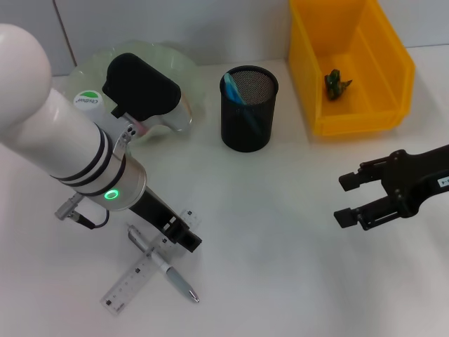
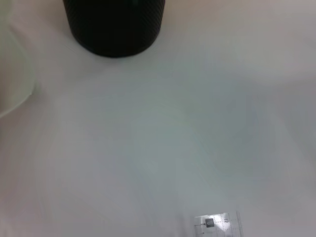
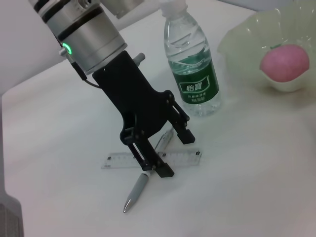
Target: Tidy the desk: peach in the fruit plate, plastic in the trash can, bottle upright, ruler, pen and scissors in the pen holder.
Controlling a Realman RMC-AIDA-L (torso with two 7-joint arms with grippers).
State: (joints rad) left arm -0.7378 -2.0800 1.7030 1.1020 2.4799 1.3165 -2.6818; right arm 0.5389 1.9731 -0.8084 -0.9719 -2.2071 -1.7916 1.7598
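— What do you see beyond the job's own items?
— You have a white table point(image 1: 280, 232) under everything.
— Anything else?
— Behind it, you see a pale wall point(image 1: 175, 28) with one thin vertical seam.

A clear plastic ruler point(image 1: 137, 275) lies on the white counter point(image 1: 280, 232) at front left, with a grey pen point(image 1: 165, 270) lying across it. Behind them, a black mesh pen holder point(image 1: 248, 109) stands between a pale green fruit plate point(image 1: 168, 63) on its left and a yellow plastic bin point(image 1: 351, 67) on its right.
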